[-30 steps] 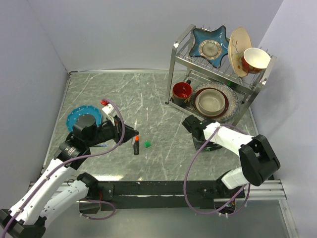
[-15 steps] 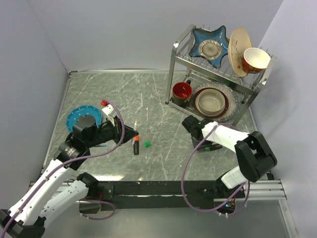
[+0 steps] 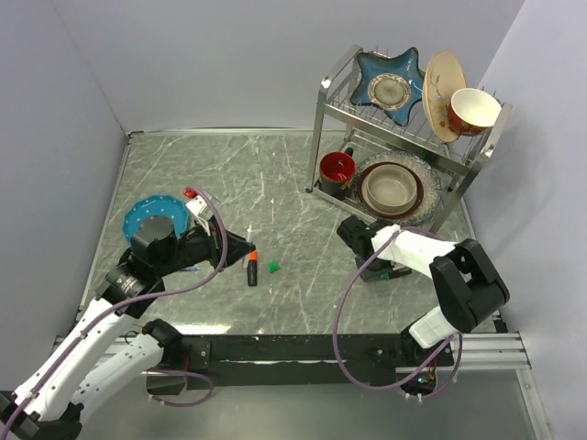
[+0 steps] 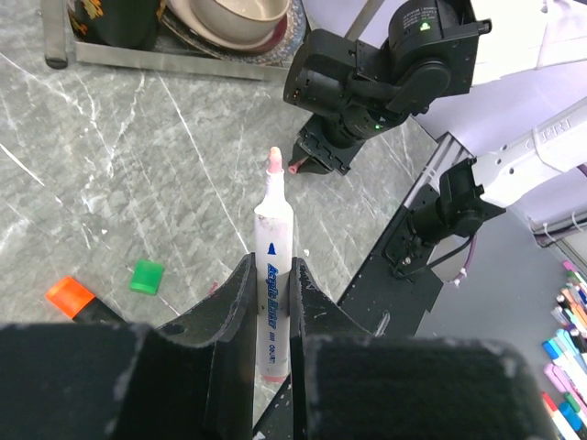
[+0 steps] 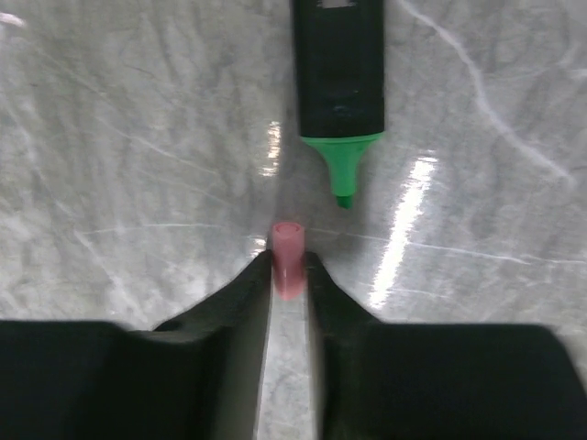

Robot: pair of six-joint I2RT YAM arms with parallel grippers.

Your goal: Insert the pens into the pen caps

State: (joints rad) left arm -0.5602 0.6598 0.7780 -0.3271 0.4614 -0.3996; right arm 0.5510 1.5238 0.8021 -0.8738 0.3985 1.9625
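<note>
From above, a blue plate (image 3: 145, 214) lies at the left of the grey marbled worktop (image 3: 275, 174). A thin blue pen (image 3: 188, 269) rests just in front of it, partly under the left arm.

The left pincer (image 4: 271, 266) is hard to read from overhead, since the black fingers merge with the wrist. Its own camera shows the jaws pressed onto a thin white pen (image 4: 274, 284). The pen is gripped along its barrel, with its pale pink tip pointing away from the wrist and clear of the worktop.

Just right of that pincer a stubby black marker (image 3: 251, 269) lies flat with its orange end towards the back. A small green cap (image 3: 272, 267) sits near it, not touching. The left wrist view shows these two low at its left edge.

Farther right, the top view shows only the bent right arm low over the worktop, its fingers hidden beneath it. The right wrist camera shows the right pincer (image 5: 288, 266) nipping a reddish-pink cap (image 5: 288, 257) at the surface, open end outward. The green-tipped marker (image 5: 339, 82) lies just beyond, its tip pointing at the cap but apart from it.

A metal dish rack (image 3: 404, 137) with bowls and plates stands at the back right.
</note>
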